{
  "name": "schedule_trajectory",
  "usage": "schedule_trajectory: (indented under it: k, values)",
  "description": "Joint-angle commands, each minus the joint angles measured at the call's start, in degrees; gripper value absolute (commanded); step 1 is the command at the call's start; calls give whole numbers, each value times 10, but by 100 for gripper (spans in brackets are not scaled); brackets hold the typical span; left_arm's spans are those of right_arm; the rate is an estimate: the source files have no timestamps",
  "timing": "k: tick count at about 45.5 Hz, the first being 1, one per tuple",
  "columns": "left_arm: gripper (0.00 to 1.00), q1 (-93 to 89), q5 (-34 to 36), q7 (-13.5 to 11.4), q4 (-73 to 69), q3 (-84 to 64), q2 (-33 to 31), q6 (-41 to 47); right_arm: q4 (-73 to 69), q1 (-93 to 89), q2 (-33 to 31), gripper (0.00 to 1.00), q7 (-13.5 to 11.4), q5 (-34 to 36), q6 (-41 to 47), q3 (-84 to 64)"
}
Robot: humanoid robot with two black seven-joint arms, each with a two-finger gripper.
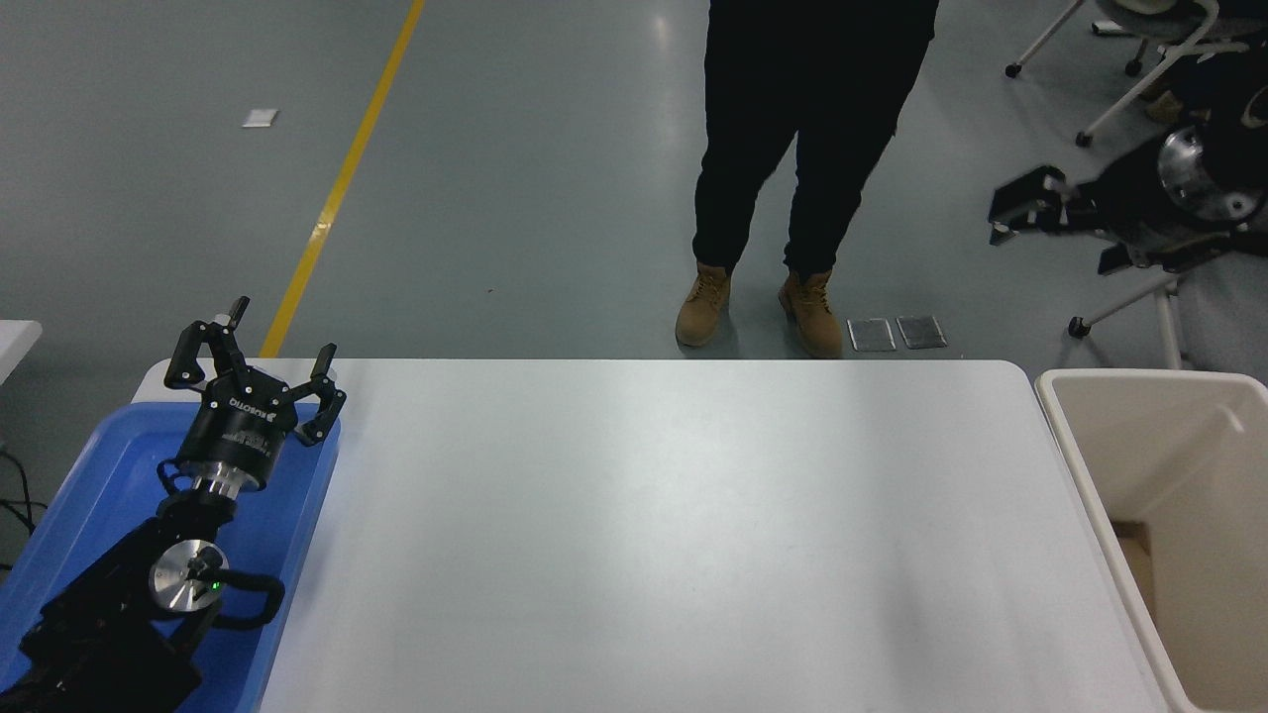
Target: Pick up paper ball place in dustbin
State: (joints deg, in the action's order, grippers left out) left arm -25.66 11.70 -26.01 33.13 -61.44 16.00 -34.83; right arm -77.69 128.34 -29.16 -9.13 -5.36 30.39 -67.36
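So the left gripper [260, 342] is parked at about 8 o'clock over the blue tray [89, 465], fingers spread apart with nothing between them. The right gripper [1020, 210] comes in at around 2 o'clock, up above the floor past the table's far right corner, pointing left. It's blurry, but its fingers are spread, and there's nothing in them.

The dustbin [1090, 475] sits at 4 o'clock, just beside the right end of the white table [644, 535]. There's a brownish patch low inside it, partly hidden by the near wall, so I can't say what that is. The paper ball isn't visible anywhere I can make out.

A person [807, 119] in black trousers and tan boots [758, 312] stands at 12 o'clock, just beyond the far edge.
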Motion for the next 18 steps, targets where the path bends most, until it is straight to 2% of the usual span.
schedule_trajectory:
  k: [1,10,18]
  values:
    - [98,0,0,0,0,0,0,0,-91,75,2,100,0,-4,55,-12]
    - [98,0,0,0,-1,0,0,0,-101,111,-5,100,0,-3,101,-20]
    - [98,0,0,0,0,0,0,0,-103,111,-8,100,0,-3,105,-21]
